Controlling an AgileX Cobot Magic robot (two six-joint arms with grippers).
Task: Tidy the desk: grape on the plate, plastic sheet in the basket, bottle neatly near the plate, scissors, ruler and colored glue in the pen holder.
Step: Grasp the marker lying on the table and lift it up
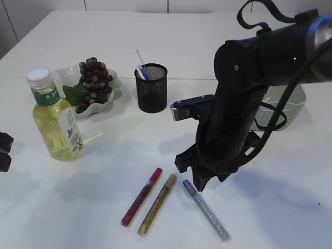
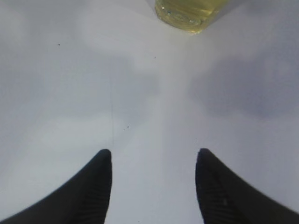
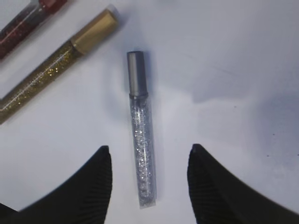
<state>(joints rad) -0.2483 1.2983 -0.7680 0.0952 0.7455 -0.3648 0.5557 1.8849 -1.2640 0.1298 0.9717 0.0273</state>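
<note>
Three glitter glue tubes are laid side by side on the white tabletop [image 1: 104, 207] in the foreground of the exterior view. The red glue tube [image 1: 141, 196] and the gold glue tube [image 1: 156, 204] are set nearly parallel, each with its long axis running from lower left to upper right and its cap at the upper right end. The silver glue tube [image 1: 206, 209] is angled the other way, with its grey cap at the upper left and its clear tail at the lower right, well apart from the gold one at the tail ends.

The right hand [image 3: 149, 186] is held low over the silver glue tube [image 3: 141, 144]; its fingers are spread apart, and in the right wrist view the tube's tail end is seen between them without being touched. The tube's long axis runs straight away from the wrist, cap at the far end.

The left hand [image 2: 153, 186] is also held apart over bare tabletop, with nothing between its fingers, just short of the base of the bottle [image 2: 189, 14].

The bottle [image 1: 54, 119] is stood upright beside the plate [image 1: 67, 78], on which the grape [image 1: 93, 80] is laid. The pen holder [image 1: 151, 88] is stood upright just right of the plate, and the basket [image 1: 290, 104] is partly hidden behind the right arm.
</note>
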